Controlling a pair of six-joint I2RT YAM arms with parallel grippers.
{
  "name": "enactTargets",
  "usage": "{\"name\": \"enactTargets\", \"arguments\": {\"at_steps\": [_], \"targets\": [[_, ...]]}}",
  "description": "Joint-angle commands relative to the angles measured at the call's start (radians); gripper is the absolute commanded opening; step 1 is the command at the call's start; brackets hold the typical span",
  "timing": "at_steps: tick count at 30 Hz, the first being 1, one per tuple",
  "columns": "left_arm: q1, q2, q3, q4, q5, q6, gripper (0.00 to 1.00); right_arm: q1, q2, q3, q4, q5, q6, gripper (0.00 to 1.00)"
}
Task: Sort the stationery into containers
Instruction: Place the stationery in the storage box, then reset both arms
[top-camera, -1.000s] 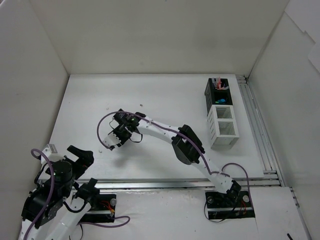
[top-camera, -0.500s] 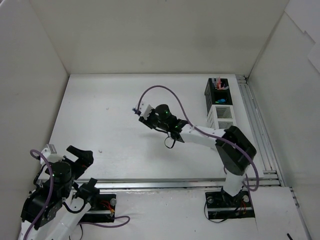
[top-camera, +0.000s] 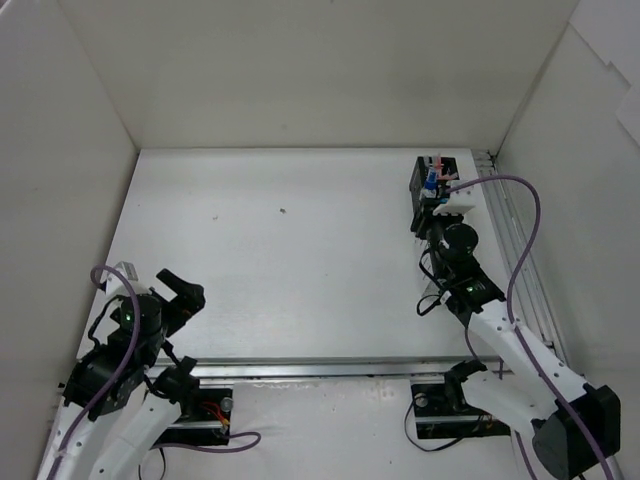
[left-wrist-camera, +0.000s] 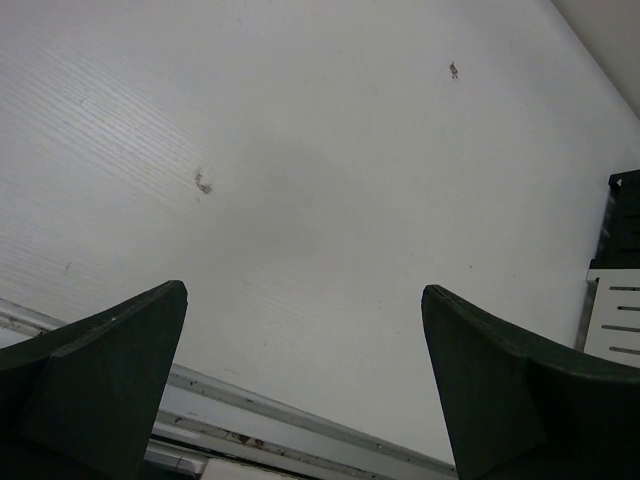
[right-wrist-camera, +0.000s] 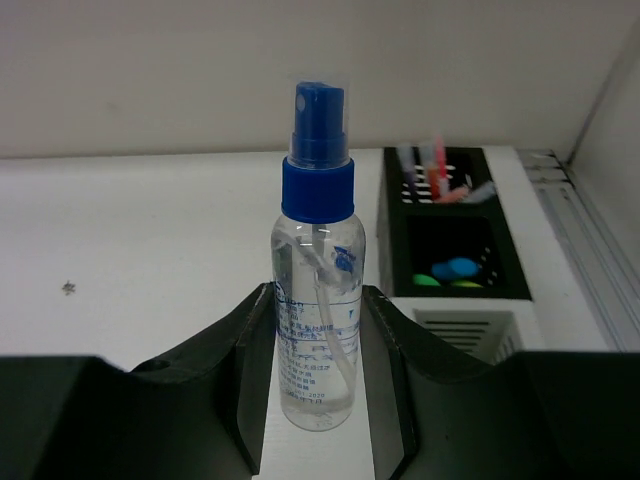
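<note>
Your right gripper (top-camera: 440, 200), clamped on the spray bottle (right-wrist-camera: 318, 300), has swung from mid-table to the black container (right-wrist-camera: 392, 250) beside the right wall (top-camera: 560, 130). Your left gripper (left-wrist-camera: 303, 300) holds its jaws wide apart over open table (top-camera: 280, 260).

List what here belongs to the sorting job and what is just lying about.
Job: clear spray bottle with blue cap, held in right gripper; black slatted box holding pens and highlighters; white slatted box.
Lying about: dark specks on the white table; metal rail along its right edge.
</note>
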Motion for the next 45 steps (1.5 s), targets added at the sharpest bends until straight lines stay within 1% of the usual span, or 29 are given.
{"name": "enactTargets", "arguments": {"at_steps": [1, 2, 5, 8, 11, 12, 14, 16, 17, 20, 22, 24, 26, 27, 28, 29, 31, 32, 33, 37, 41, 42, 45], "targets": [[0.006, 0.068, -0.002, 0.150, 0.025, 0.049, 0.99, -0.056, -0.090, -0.009, -0.117, 0.104, 0.077, 0.00], [0.006, 0.079, -0.008, 0.179, 0.037, 0.052, 1.00, -0.098, -0.121, -0.014, -0.191, 0.106, 0.080, 0.00], [0.006, 0.116, -0.020, 0.220, 0.060, 0.061, 0.99, -0.164, -0.158, -0.036, -0.281, 0.114, 0.099, 0.00], [0.006, 0.154, -0.025, 0.260, 0.080, 0.066, 1.00, -0.228, -0.175, -0.060, -0.335, 0.094, 0.130, 0.00], [0.006, 0.192, -0.017, 0.288, 0.091, 0.072, 0.99, -0.285, -0.176, -0.073, -0.378, 0.028, 0.156, 0.00], [0.006, 0.211, -0.012, 0.291, 0.090, 0.073, 1.00, -0.293, -0.172, -0.076, -0.385, 0.014, 0.162, 0.03], [0.006, 0.228, -0.011, 0.306, 0.091, 0.076, 0.99, -0.323, -0.158, -0.096, -0.372, -0.009, 0.163, 0.09], [0.006, 0.244, -0.009, 0.318, 0.094, 0.079, 0.99, -0.340, -0.144, -0.103, -0.358, -0.038, 0.166, 0.13], [0.006, 0.249, -0.006, 0.325, 0.094, 0.081, 0.99, -0.356, -0.130, -0.101, -0.349, -0.049, 0.166, 0.17], [0.006, 0.260, -0.012, 0.340, 0.091, 0.082, 0.99, -0.368, -0.110, -0.116, -0.290, -0.087, 0.150, 0.17], [0.006, 0.260, -0.020, 0.349, 0.090, 0.079, 0.99, -0.376, -0.091, -0.127, -0.239, -0.104, 0.137, 0.15], [0.006, 0.254, -0.023, 0.361, 0.093, 0.079, 0.99, -0.379, -0.078, -0.124, -0.223, -0.113, 0.139, 0.15], [0.006, 0.252, -0.023, 0.363, 0.097, 0.084, 0.99, -0.382, -0.068, -0.121, -0.215, -0.113, 0.131, 0.17], [0.006, 0.251, -0.023, 0.361, 0.097, 0.084, 1.00, -0.380, -0.066, -0.119, -0.220, -0.110, 0.125, 0.25], [0.006, 0.251, -0.025, 0.360, 0.096, 0.082, 1.00, -0.380, -0.069, -0.115, -0.243, -0.107, 0.128, 0.35], [0.006, 0.248, -0.025, 0.355, 0.094, 0.081, 0.99, -0.376, -0.074, -0.113, -0.256, -0.103, 0.131, 0.52], [0.006, 0.246, -0.020, 0.352, 0.091, 0.082, 0.99, -0.377, -0.103, -0.113, -0.289, -0.103, 0.131, 0.73], [0.006, 0.246, -0.017, 0.349, 0.090, 0.084, 0.99, -0.376, -0.118, -0.112, -0.299, -0.106, 0.134, 0.90], [0.006, 0.248, -0.016, 0.349, 0.088, 0.086, 1.00, -0.374, -0.136, -0.109, -0.312, -0.107, 0.128, 0.98], [0.006, 0.252, 0.006, 0.343, 0.073, 0.095, 0.99, -0.356, -0.259, -0.055, -0.416, -0.119, 0.113, 0.98], [0.006, 0.269, 0.037, 0.319, 0.041, 0.122, 1.00, -0.337, -0.308, 0.031, -0.536, -0.081, 0.152, 0.98], [0.006, 0.275, 0.046, 0.308, 0.031, 0.122, 0.99, -0.337, -0.310, 0.051, -0.603, -0.081, 0.165, 0.98], [0.006, 0.287, 0.084, 0.269, 0.005, 0.142, 0.99, -0.339, -0.319, 0.098, -0.666, -0.104, 0.171, 0.98]]}}
